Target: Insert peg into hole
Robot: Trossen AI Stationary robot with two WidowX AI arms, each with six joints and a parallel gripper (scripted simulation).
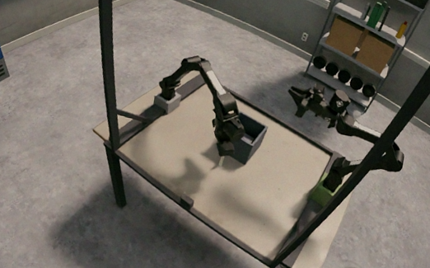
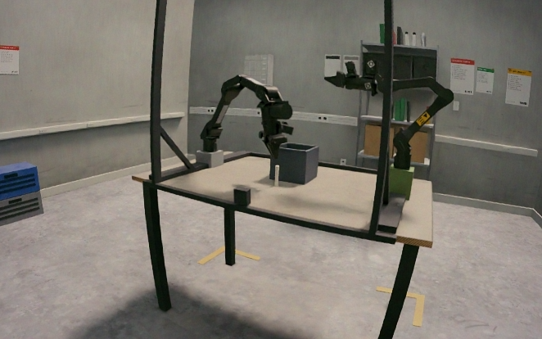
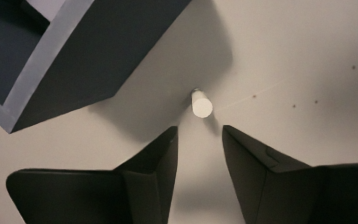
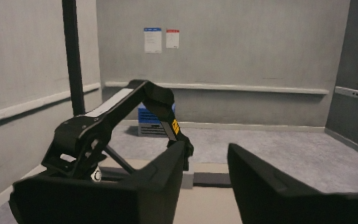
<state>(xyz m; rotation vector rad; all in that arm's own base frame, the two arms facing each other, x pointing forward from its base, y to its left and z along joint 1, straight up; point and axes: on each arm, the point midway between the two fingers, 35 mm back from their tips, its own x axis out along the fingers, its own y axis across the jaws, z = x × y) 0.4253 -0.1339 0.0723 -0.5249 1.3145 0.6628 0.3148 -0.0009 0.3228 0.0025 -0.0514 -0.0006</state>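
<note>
The white peg stands upright on the table beside the open box. The dark blue-grey box is open at the top. A bit of the light plate shows inside it; its hole is hidden. My left gripper is open, points down and hangs just above the peg, with nothing between its fingers. My right gripper is open and empty, held level high up behind the box, on the side of the green base.
The left arm's grey base and the right arm's green base stand at opposite ends of the table. Dark frame posts rise at its corners. A small dark block sits on the front rail.
</note>
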